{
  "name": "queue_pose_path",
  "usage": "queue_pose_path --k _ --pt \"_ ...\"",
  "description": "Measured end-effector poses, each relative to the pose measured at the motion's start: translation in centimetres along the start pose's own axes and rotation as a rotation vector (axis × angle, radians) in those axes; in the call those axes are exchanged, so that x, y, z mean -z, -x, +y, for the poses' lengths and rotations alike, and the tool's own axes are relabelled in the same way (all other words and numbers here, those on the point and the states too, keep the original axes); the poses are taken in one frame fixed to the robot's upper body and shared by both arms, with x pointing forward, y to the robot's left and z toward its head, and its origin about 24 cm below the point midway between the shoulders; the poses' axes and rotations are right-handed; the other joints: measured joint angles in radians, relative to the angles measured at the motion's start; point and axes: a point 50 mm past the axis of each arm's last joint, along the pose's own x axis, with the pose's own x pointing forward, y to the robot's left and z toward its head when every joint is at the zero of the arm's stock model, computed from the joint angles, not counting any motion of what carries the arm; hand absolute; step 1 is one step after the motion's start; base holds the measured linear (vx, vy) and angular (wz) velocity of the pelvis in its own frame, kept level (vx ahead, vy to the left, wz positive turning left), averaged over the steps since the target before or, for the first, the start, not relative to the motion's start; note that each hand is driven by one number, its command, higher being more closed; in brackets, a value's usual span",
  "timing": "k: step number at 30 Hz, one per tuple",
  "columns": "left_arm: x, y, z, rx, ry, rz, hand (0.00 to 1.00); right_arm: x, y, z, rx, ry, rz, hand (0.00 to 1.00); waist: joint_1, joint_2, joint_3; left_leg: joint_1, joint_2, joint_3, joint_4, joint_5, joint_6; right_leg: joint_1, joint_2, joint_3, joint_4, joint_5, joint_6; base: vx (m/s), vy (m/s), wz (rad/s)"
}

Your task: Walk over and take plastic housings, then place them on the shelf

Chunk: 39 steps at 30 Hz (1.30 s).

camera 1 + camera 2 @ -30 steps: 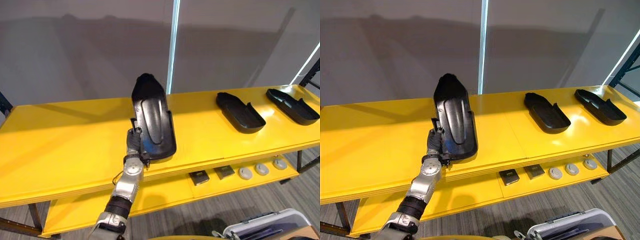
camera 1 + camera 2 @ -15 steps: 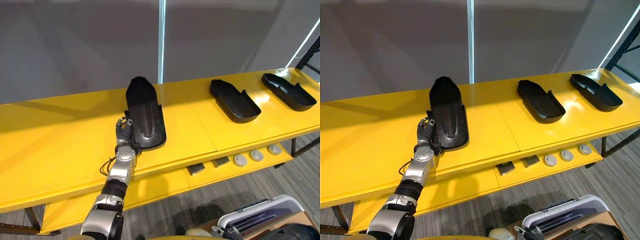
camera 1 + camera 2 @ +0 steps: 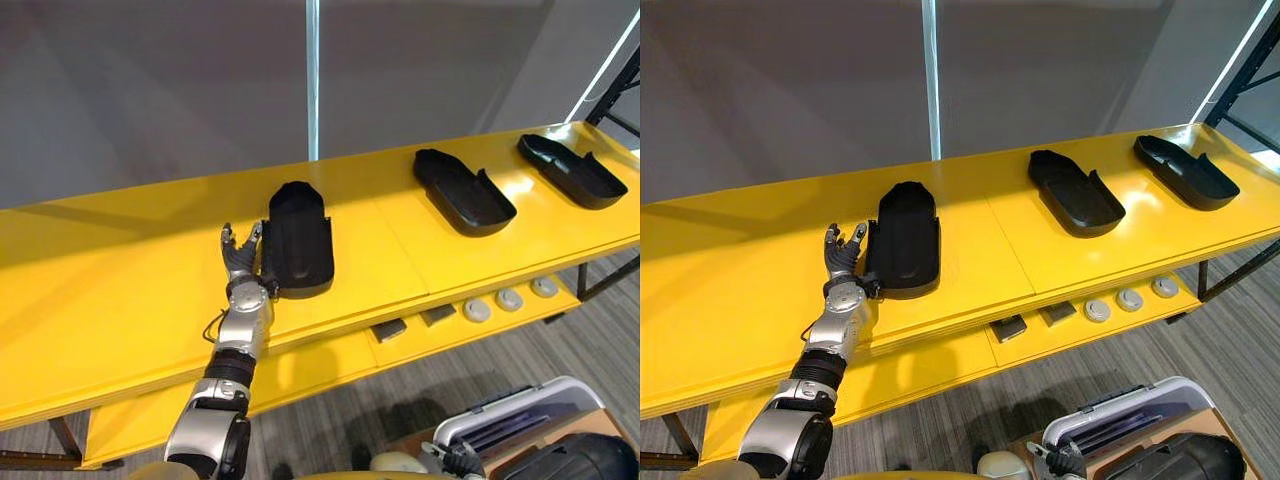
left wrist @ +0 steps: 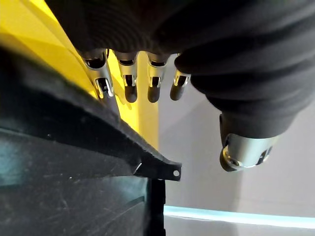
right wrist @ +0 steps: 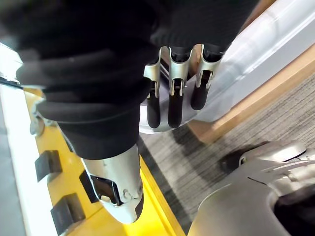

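The black plastic housing point(image 3: 297, 240) lies flat on the yellow top shelf point(image 3: 120, 290), well left of a second housing point(image 3: 463, 190) and a third housing point(image 3: 570, 170). The left hand point(image 3: 238, 262) sits just beside its left edge, fingers spread, holding nothing. The right hand point(image 5: 175, 93) hangs low above the carpet point(image 5: 197, 162), fingers straight and loose.

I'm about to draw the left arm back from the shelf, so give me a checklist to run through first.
1. The near housing lies flat on the top shelf: ok.
2. The left robot hand is open, not curled round it: ok.
3. That hand is clear of the housing's edge: cannot tell.
4. It sits apart from the middle housing and the right-end housing: ok.
5. The right robot hand is open and empty: ok.
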Motion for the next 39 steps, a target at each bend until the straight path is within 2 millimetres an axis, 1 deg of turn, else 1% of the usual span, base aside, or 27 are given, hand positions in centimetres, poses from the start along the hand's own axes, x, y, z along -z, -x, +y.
queue_pose_path --k 3,8,10,12,13,15,16,18,22,24,27,32,34,37,39 --pt "-0.2 0.7 0.0 0.004 0.028 -0.017 0.0 0.0 0.0 0.0 0.001 -0.001 -0.001 0.0 0.001 0.001 0.001 0.001 0.001 0.0 0.0 0.0 0.0 0.002 0.001 0.0 0.0 0.0 0.0 0.0 0.0 0.0" --pt "-1.6 1.8 -0.3 0.04 -0.007 -0.127 0.0 0.1 0.0 -0.2 0.007 -0.006 0.003 0.0 0.003 0.003 0.001 0.002 0.001 -0.001 -0.001 0.0 0.0 0.012 0.001 -0.002 0.001 0.0 0.0 -0.03 -0.01 0.01" --pt "-2.4 3.1 -0.6 0.079 -0.049 -0.217 0.0 0.1 0.0 -0.2 0.008 -0.007 0.004 0.0 0.005 0.004 0.002 0.005 0.001 -0.001 -0.005 0.0 0.0 0.016 0.001 -0.004 0.001 0.0 0.0 -0.03 -0.01 0.04" --pt "-2.5 4.1 -0.9 0.109 -0.06 -0.253 0.0 0.2 0.1 -0.2 0.009 -0.007 0.006 0.0 0.007 0.004 0.001 0.01 0.001 -0.002 -0.006 0.0 0.0 0.021 0.001 -0.005 0.001 -0.001 0.0 0.0 0.0 0.0" --pt "-2.5 5.2 -1.2 0.154 -0.074 -0.28 0.0 0.3 0.1 -0.2 0.009 -0.007 0.005 0.0 0.013 0.006 0.001 0.01 0.001 -0.003 -0.006 0.0 0.0 0.022 0.0 -0.007 0.001 -0.002 0.002 0.0 0.0 0.0" --pt "-2.0 6.4 -2.0 0.224 -0.1 -0.297 0.0 0.6 0.2 -0.5 0.013 -0.007 0.008 0.0 0.029 0.008 0.001 0.01 0.001 -0.004 -0.006 0.0 0.0 0.022 0.0 -0.009 0.001 -0.003 0.002 -0.01 -0.006 0.02" --pt "-1.9 6.9 -2.1 0.243 -0.111 -0.304 1.0 0.7 0.2 -0.5 0.014 -0.007 0.01 0.0 0.029 0.008 0.001 0.009 0.001 -0.005 -0.006 0.0 0.0 0.023 -0.001 -0.013 0.001 -0.004 0.003 -0.01 -0.013 0.11" --pt "-1.2 8.3 -2.1 0.301 -0.19 -0.342 1.0 0.7 0.3 -0.5 0.013 -0.007 0.01 0.0 0.03 0.008 0.001 0.008 0.001 -0.011 -0.006 0.0 0.0 0.024 -0.003 -0.022 0.002 -0.006 0.003 -0.01 -0.017 0.1" --pt "-0.1 10.1 -1.7 0.378 -0.325 -0.402 1.0 0.9 0.4 -0.5 0.007 0.0 0.003 0.0 0.034 0.01 -0.002 0.008 0.001 -0.014 -0.006 0.0 0.0 0.026 -0.003 -0.025 0.002 -0.008 0.004 0.0 -0.005 0.01" --pt "0.8 11.0 -1.2 0.418 -0.451 -0.442 1.0 1.1 0.5 -0.6 0.006 0.002 0.0 0.0 0.043 0.012 -0.005 0.008 0.001 -0.014 -0.006 0.0 0.0 0.026 -0.003 -0.025 0.001 -0.008 0.005 0.0 0.0 0.0" --pt "1.8 11.9 -0.9 0.458 -0.553 -0.461 1.0 1.4 0.5 -0.7 0.004 0.017 0.008 0.0 0.056 0.01 -0.007 0.009 0.001 -0.014 -0.006 0.0 0.0 0.026 -0.003 -0.026 0.0 -0.008 0.005 0.0 0.0 0.0" --pt "2.6 12.4 -0.7 0.494 -0.617 -0.457 1.0 1.4 0.5 -0.6 -0.011 0.049 0.011 0.0 0.056 0.004 -0.016 0.015 0.001 -0.011 -0.006 0.0 0.0 0.026 -0.003 -0.024 -0.005 -0.007 0.005 -0.01 -0.005 -0.01" --pt "3.0 12.4 -0.7 0.505 -0.629 -0.441 1.0 1.7 0.5 -0.6 -0.01 0.055 0.023 0.0 0.055 0.002 -0.03 0.009 0.001 -0.007 -0.006 0.0 0.0 0.025 -0.002 -0.021 -0.021 -0.001 0.005 -0.02 -0.008 -0.06" --pt "4.1 12.1 -0.7 0.517 -0.66 -0.403 1.0 1.6 0.5 -0.9 -0.01 0.082 0.023 0.0 0.053 0.004 -0.043 0.002 0.001 -0.003 -0.006 0.0 0.0 0.023 -0.001 -0.016 -0.036 0.009 0.004 0.0 -0.011 -0.05" --pt "4.3 11.7 -0.9 0.518 -0.675 -0.391 1.0 1.6 0.4 -0.9 -0.012 0.088 0.023 0.0 0.053 0.004 -0.043 -0.001 0.002 0.0 -0.005 0.0 0.0 0.02 0.001 -0.009 -0.042 0.015 0.003 -0.01 -0.014 -0.06"
